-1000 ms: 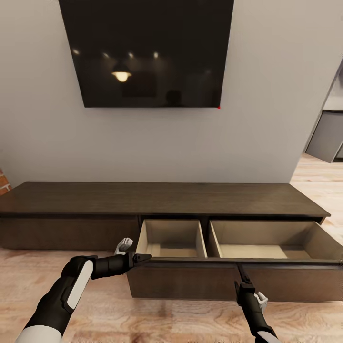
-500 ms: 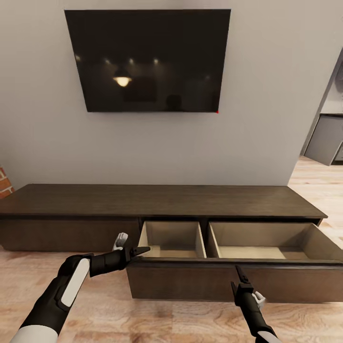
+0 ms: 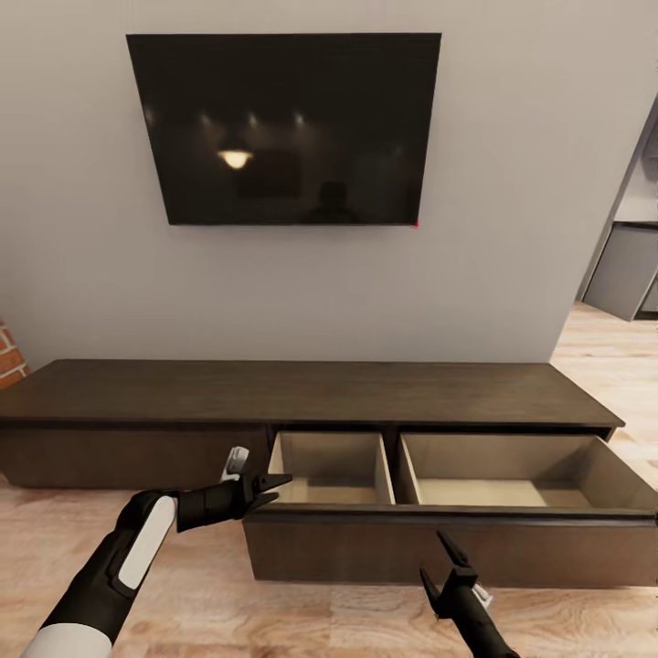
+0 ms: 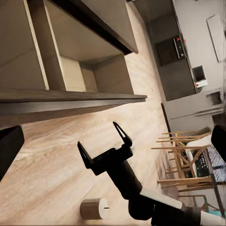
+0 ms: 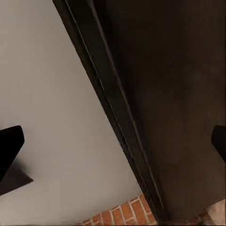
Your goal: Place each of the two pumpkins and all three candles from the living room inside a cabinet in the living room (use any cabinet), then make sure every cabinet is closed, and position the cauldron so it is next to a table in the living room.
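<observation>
The long low dark-brown cabinet (image 3: 311,388) stands against the wall. Its wide drawer (image 3: 366,548) is pulled out, and two pale compartments inside hold nothing. My left gripper (image 3: 271,487) is open at the drawer's left front corner. My right gripper (image 3: 432,556) is open just in front of the drawer front, apart from it; the left wrist view shows it (image 4: 98,135) from the side. One cream candle (image 4: 94,208) sits on the wood floor below my right arm. Pumpkins, cauldron and table are out of view.
A dark TV (image 3: 283,128) hangs on the grey wall above the cabinet. Brick (image 3: 9,361) shows at the far left, and a kitchen opening (image 3: 631,274) at the right. Wooden chairs (image 4: 181,155) stand off to my right. Wood floor lies before the cabinet.
The whole view has shifted, so the camera moved back. My right gripper left the drawer's top edge, dropped lower and to the left, and opened. My left gripper stays at the drawer's corner.
</observation>
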### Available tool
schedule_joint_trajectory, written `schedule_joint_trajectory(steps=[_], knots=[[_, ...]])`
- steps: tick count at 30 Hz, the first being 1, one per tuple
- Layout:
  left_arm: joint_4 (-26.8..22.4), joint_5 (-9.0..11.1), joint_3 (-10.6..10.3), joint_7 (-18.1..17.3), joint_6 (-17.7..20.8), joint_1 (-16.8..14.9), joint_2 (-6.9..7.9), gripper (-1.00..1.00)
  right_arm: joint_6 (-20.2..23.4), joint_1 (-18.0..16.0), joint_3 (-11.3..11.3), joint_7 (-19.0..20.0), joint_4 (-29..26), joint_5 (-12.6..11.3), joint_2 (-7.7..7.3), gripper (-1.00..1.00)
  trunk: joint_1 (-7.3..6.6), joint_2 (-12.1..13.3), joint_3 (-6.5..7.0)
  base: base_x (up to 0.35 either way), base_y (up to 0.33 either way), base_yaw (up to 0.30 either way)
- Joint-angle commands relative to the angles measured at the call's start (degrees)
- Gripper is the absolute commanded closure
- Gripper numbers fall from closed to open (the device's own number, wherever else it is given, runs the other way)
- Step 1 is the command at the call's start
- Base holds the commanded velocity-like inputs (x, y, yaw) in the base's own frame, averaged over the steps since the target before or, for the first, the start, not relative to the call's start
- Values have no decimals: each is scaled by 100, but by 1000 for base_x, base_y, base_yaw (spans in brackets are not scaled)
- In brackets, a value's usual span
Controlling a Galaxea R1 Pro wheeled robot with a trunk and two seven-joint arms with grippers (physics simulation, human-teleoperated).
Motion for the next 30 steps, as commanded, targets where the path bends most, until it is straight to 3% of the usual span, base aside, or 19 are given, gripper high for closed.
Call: schedule_joint_trajectory(steps=[1, 5, 7, 10, 14, 15, 18, 30], knots=[[-1, 50, -18, -19, 16, -3, 8, -100, 100, 13, 5, 3, 63, -29, -2, -100, -25, 39, 13, -197, 0, 0], [2, 150, -38, -22, 16, -3, 14, -100, 264, 107, 64, 12, 222, 46, -4, -100, -113, 200, 85, -91, 0, 0], [4, 166, -41, -22, 16, -3, 16, -100, 318, 180, 177, 27, 252, 327, -4, -100, -157, 280, 121, -26, 0, 0], [6, 174, -42, -23, 16, -3, 16, -100, 278, 227, 316, 32, 272, 957, -32, -100, -223, 400, 175, -9, 0, 0], [6, 176, -63, -23, 16, -3, 16, -100, -120, 240, 365, 63, 274, 1314, -43, -100, -311, 560, 247, -3, 0, 0], [6, 176, -78, -23, 16, -3, 19, -100, -404, 242, 377, 104, 272, 1390, -45, -100, -333, 601, 264, 0, 0, 0], [6, 176, -91, -23, 16, -3, 20, -100, -697, 243, 388, 208, 271, 1455, -47, -100, -399, 721, 318, 0, 0, 0], [6, 177, -105, -23, 16, -3, 19, -100, -814, 244, 496, 267, 273, 1477, -48, -100, -662, 1202, 534, 0, 0, 0]])
